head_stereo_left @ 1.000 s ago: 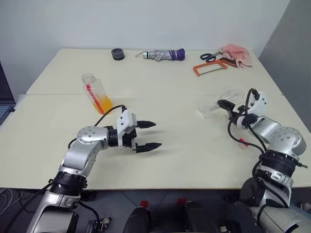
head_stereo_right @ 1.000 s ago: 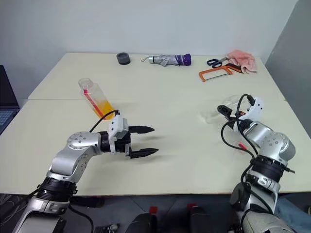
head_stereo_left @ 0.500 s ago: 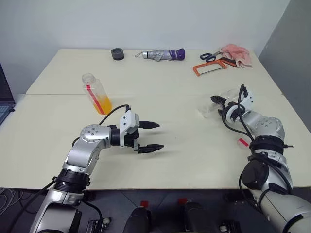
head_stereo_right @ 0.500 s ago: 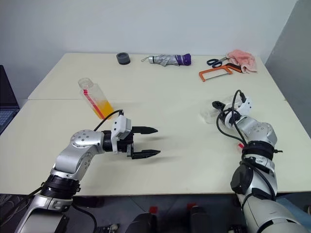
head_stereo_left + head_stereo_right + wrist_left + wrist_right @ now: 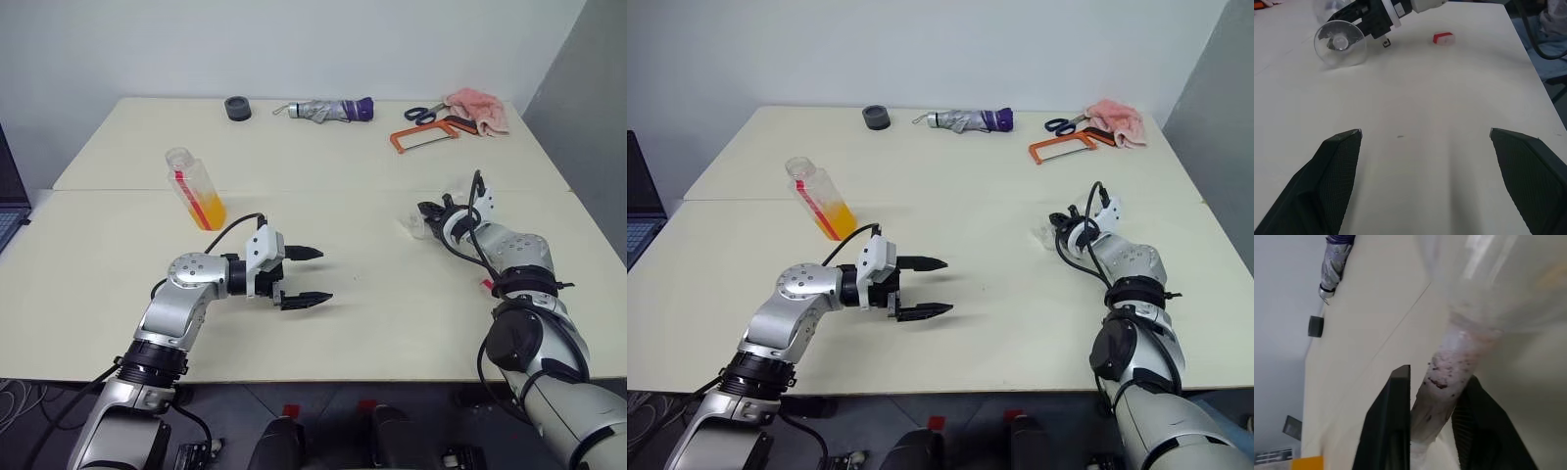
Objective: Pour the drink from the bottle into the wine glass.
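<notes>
The wine glass [image 5: 412, 226] lies on its side on the right of the table, its round foot [image 5: 1339, 44] turned toward my left arm. My right gripper [image 5: 429, 212] is shut on its thin stem [image 5: 1442, 377], one black finger [image 5: 1393, 421] on each side. The bottle [image 5: 195, 186] stands uncapped on the left of the table, with the orange drink [image 5: 209, 211] in its lower part. Near the table's middle, my left gripper [image 5: 306, 276] hangs open and holds nothing, pointing toward the glass.
A small red cap [image 5: 487, 285] lies on the table by my right forearm. Along the far edge lie a black roll [image 5: 237, 108], a folded umbrella [image 5: 323, 111], scissors [image 5: 423, 114], an orange hacksaw [image 5: 423, 135] and a pink cloth [image 5: 477, 110].
My right gripper moved forward and left to the lying glass and shut on its stem. The left arm and the bottle kept still.
</notes>
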{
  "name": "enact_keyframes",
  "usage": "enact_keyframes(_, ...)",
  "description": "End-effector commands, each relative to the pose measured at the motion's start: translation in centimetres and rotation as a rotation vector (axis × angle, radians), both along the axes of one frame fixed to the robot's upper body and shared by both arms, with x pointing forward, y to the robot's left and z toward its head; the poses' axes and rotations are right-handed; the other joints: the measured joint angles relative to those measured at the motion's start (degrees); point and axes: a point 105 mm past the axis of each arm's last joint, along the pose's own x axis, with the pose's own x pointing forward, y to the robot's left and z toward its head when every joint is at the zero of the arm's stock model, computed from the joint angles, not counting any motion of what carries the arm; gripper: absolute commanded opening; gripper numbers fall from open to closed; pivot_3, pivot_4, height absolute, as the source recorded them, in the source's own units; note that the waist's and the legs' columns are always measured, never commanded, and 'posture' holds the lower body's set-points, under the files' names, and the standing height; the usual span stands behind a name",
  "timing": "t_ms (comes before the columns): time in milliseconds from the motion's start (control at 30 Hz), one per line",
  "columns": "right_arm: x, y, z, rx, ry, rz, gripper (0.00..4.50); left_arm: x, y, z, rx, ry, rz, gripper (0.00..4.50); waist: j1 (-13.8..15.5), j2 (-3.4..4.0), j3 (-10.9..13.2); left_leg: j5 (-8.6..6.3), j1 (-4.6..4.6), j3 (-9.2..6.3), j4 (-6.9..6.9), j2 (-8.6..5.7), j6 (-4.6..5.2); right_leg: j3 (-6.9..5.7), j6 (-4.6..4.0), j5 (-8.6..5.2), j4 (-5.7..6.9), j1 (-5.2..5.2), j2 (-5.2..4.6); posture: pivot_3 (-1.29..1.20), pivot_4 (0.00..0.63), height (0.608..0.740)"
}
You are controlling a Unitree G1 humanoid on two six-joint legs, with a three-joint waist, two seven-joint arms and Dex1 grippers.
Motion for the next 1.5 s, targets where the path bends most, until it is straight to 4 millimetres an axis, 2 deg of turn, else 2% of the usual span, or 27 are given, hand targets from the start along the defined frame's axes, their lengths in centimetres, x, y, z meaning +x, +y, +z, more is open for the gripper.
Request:
enact_keyframes(33, -0.2, -0.1, 3.2, -0.109, -0.17, 0.009, 0.15, 0.0, -0.3, 0.9, -0.005, -0.046, -0.016, 4.5, 0.04, 0.0, 0.0, 0.0, -0.02, -0.04, 0.0, 0.01, 0.0, -0.02, 0.0, 0.0, 0.0, 0.0, 0.0, 0.0, 0.15, 0.74)
enact_keyframes(133, -0.9, 0.8, 2.9, -0.45, -0.308, 0.032, 0.15, 0.1, -0.6, 1.3, -0.03, -0.043, -0.009, 4.5, 0.1, 0.01, 0.0, 0.0, -0.07, -0.09, 0.0, 0.01, 0.0, -0.04, 0.0, 0.0, -0.02, -0.01, -0.03, 0.0, 0.15, 0.74)
enact_keyframes(233, -1.7, 1.8, 0.3, -0.732, -0.376, 0.06, 0.15, 0.1, -0.6, 1.5, -0.042, -0.031, -0.008, 4.5, 0.04, 0.01, -0.01, 0.0, -0.08, -0.11, 0.01, -0.05, 0.0, -0.03, 0.01, 0.0, -0.04, -0.04, -0.03, 0.0, 0.15, 0.74)
enact_keyframes(333, -2.7, 2.5, -2.0, -0.87, -0.414, 0.09, 0.15, 0.3, -0.3, 1.6, -0.047, -0.023, 0.01, 4.5, 0.06, -0.01, -0.03, 0.01, -0.01, -0.15, 0.03, -0.07, -0.01, -0.04, 0.01, 0.0, -0.01, -0.02, -0.01, 0.0, 0.15, 0.74)
enact_keyframes(533, -4.9, 3.6, -5.6, -0.928, -0.424, 0.123, 0.15, 0.2, 0.4, 1.3, -0.04, -0.013, 0.04, 4.5, 0.11, -0.02, -0.09, 0.01, 0.06, -0.26, 0.04, -0.03, -0.02, -0.07, 0.01, 0.0, -0.02, 0.08, -0.01, 0.0, 0.15, 0.74)
enact_keyframes(633, -5.6, 3.8, -6.6, -0.954, -0.438, 0.125, 0.15, 0.1, 0.5, 1.3, -0.041, -0.01, 0.047, 4.5, 0.13, -0.05, -0.11, 0.01, 0.09, -0.27, 0.04, -0.03, -0.02, -0.07, 0.01, -0.01, -0.02, 0.1, -0.01, 0.0, 0.15, 0.74)
enact_keyframes(767, -5.8, 3.7, -6.8, -0.979, -0.474, 0.106, 0.15, 0.1, 0.6, 1.3, -0.044, -0.008, 0.058, 4.5, 0.13, -0.06, -0.12, 0.01, 0.13, -0.28, 0.03, -0.04, -0.01, -0.07, 0.01, -0.01, -0.02, 0.11, 0.01, 0.0, 0.15, 0.74)
enact_keyframes(900, -5.5, 4.4, -5.0, -1.032, -0.61, 0.105, 0.15, 0.3, 1.4, 1.7, -0.067, -0.015, 0.115, 4.5, 0.12, -0.06, -0.12, 0.01, 0.17, -0.26, 0.02, -0.06, -0.01, -0.02, 0.01, -0.01, -0.02, 0.12, 0.02, 0.0, 0.15, 0.74)
enact_keyframes(1000, -5.5, 7.4, -2.3, -1.002, -0.781, 0.146, 0.15, 1.1, 3.9, 2.2, -0.113, -0.034, 0.276, 4.5, -0.33, -0.04, -0.1, 0.01, 0.18, -0.26, 0.01, -0.04, -0.01, -0.01, 0.01, -0.01, -0.02, 0.1, 0.04, 0.0, 0.15, 0.74)
enact_keyframes(1067, -5.5, 9.8, -1.3, -0.977, -0.855, 0.2, 0.15, 1.3, 5.6, 2.5, -0.134, -0.045, 0.371, 4.5, -0.81, -0.03, -0.09, 0.0, 0.19, -0.23, -0.02, 0.0, -0.01, 0.03, 0.01, -0.01, -0.01, 0.05, 0.11, 0.0, 0.15, 0.74)
enact_keyframes(1200, -5.3, 13.1, -1.2, -0.93, -0.885, 0.302, 0.15, 0.5, 6.7, 2.6, -0.133, -0.044, 0.429, 4.5, -1.37, 0.0, -0.06, 0.01, 0.2, -0.22, -0.05, 0.19, -0.02, 0.04, 0.0, -0.01, -0.01, 0.0, 0.12, 0.0, 0.15, 0.74)
enact_keyframes(1333, -5.5, 17.4, -1.1, -0.885, -0.943, 0.436, 0.15, -0.4, 7.8, 3.2, -0.129, -0.069, 0.489, 4.5, -1.35, 0.0, -0.04, 0.01, 0.18, -0.23, -0.04, 0.29, -0.03, 0.01, 0.0, 0.0, 0.01, 0.0, 0.11, 0.0, 0.15, 0.74)
enact_keyframes(1500, -5.5, 19.1, -2.2, -0.883, -0.939, 0.517, 0.15, -0.8, 8.5, 4.2, -0.115, -0.093, 0.516, 4.5, -0.68, -0.01, -0.03, 0.01, 0.16, -0.28, -0.01, 0.14, -0.04, -0.02, 0.0, 0.0, 0.0, 0.02, -0.01, 0.0, 0.15, 0.74)
